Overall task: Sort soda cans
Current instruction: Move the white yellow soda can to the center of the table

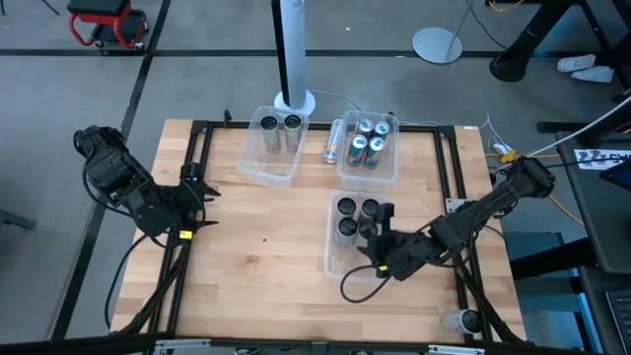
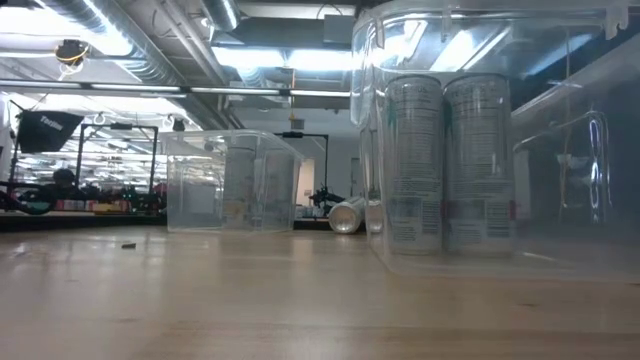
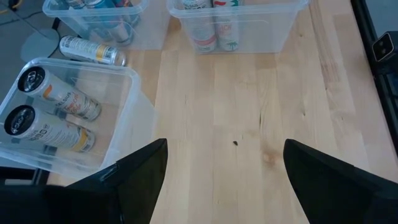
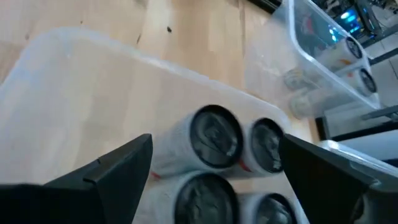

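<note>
Three clear bins sit on the wooden table. The far left bin point(image 1: 271, 148) holds two upright silver-grey cans point(image 3: 43, 106). The far right bin point(image 1: 370, 150) holds several blue-and-silver cans point(image 1: 367, 141). The near bin point(image 1: 340, 258) holds several dark-topped cans point(image 4: 214, 137), standing on their bases. One silver can point(image 1: 333, 141) lies on its side between the far bins. Another can point(image 1: 463, 319) lies by the table's near right corner. My right gripper point(image 1: 376, 233) point(image 4: 214, 152) hangs open over the near bin's cans. My left gripper point(image 1: 194, 197) point(image 3: 225, 149) is open above bare wood at the table's left.
A white pole on a round base point(image 1: 294, 99) stands behind the far bins. A black frame point(image 1: 449, 158) runs around the tabletop. Cables point(image 1: 350, 286) trail beside the near bin. Bare wood point(image 1: 256, 256) spreads between my left arm and the bins.
</note>
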